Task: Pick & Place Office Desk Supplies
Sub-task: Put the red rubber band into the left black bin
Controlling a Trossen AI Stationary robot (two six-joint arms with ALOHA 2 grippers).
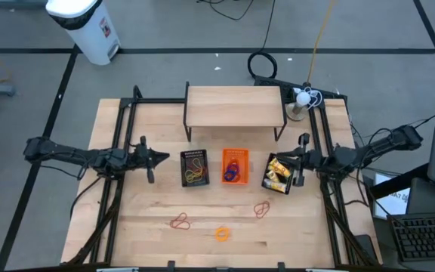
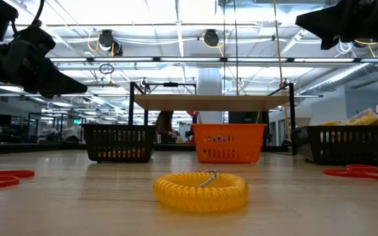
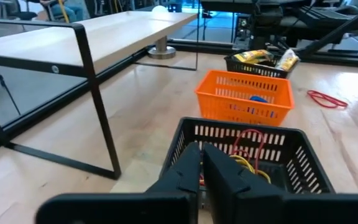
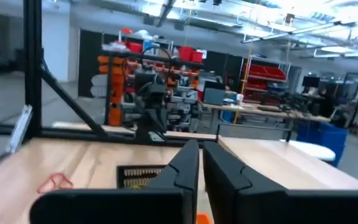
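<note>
Loose supplies lie on the near part of the table: a red rubber band bunch [image 1: 180,221], an orange-yellow coil ring [image 1: 223,233] [image 2: 200,190], and a second red band bunch [image 1: 261,208] [image 3: 326,98]. My left gripper [image 1: 166,157] [image 3: 202,157] is shut and hovers just left of the left black mesh tray [image 1: 195,168], which holds red and yellow bands. My right gripper [image 1: 285,160] [image 4: 201,155] is shut above the right black mesh tray [image 1: 279,174], which holds yellow pieces. The orange tray [image 1: 234,166] between them holds blue and red items.
A low wooden shelf on black legs [image 1: 235,106] stands at the far side behind the trays. A white lamp base [image 1: 300,102] sits at the far right. Black frame rails [image 1: 119,136] run along both table sides. Bare wood lies around the loose bands near the table's near edge.
</note>
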